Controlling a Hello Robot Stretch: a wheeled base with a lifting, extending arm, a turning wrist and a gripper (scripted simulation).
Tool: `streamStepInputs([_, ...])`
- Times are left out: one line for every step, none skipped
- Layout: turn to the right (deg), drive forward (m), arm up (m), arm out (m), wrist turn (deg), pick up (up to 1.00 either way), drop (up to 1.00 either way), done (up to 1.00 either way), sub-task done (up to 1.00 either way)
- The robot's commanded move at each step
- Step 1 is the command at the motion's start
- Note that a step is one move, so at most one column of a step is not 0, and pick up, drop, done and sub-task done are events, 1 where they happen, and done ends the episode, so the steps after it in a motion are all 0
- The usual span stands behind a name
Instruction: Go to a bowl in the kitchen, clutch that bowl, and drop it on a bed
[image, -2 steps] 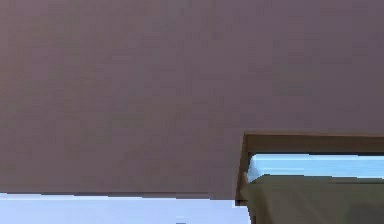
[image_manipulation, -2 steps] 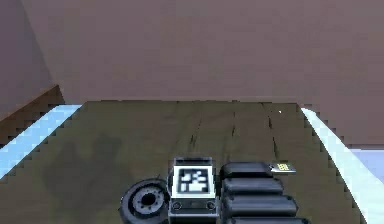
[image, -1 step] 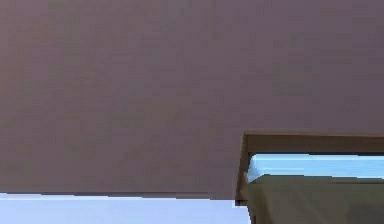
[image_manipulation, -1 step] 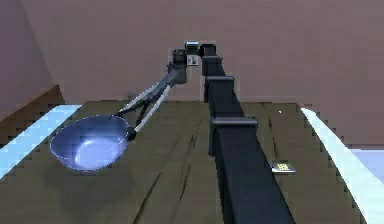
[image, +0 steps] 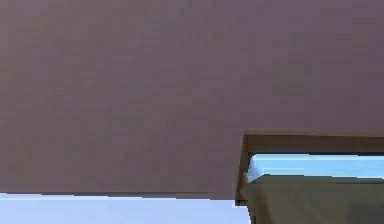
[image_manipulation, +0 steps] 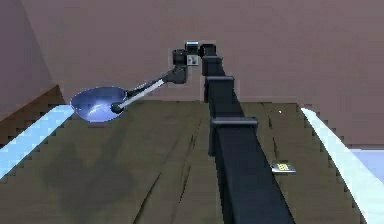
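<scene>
Placement is the step in hand: the shallow, glossy blue bowl (image_manipulation: 98, 103) hangs at the far end of the dark two-fingered end effector (image_manipulation: 125, 95), clear of the surface beneath it, so I judge it held. How the fingers themselves are set cannot be told from these pictures. The bowl sits above the wide bed with a dark olive-brown cover and pale blue sheet edges (image_manipulation: 150, 170), toward the arm side view's left, near where the cover meets the pale blue border. The dark square-section arm (image_manipulation: 235, 140) reaches out across the cover from the bottom edge.

In the forward view, a corner of the same bed (image: 320, 195) shows at lower right, with a dark wooden frame, a light blue sheet and the olive cover, against a plain mauve wall (image: 150, 90).

Fetching and carrying look finished, and only the drop remains. The next move calls for letting the bowl go over the cover. Since it hangs close to the bed's edge, bringing it nearer the middle first would probably keep it from rolling off.
</scene>
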Motion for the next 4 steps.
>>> streamStepInputs([0.0, 0.0, 0.0, 0.0, 45.0, 0.0, 0.0, 0.0, 0.0])
streamStepInputs([0.0, 0.0, 0.0, 0.0, 45.0, 0.0, 0.0, 0.0, 0.0])
streamStepInputs([0.0, 0.0, -0.22, 0.0, 0.0, 0.0, 0.0, 0.0, 0.0])
streamStepInputs([0.0, 0.0, -0.32, 0.0, 0.0, 0.0, 0.0, 0.0, 0.0])
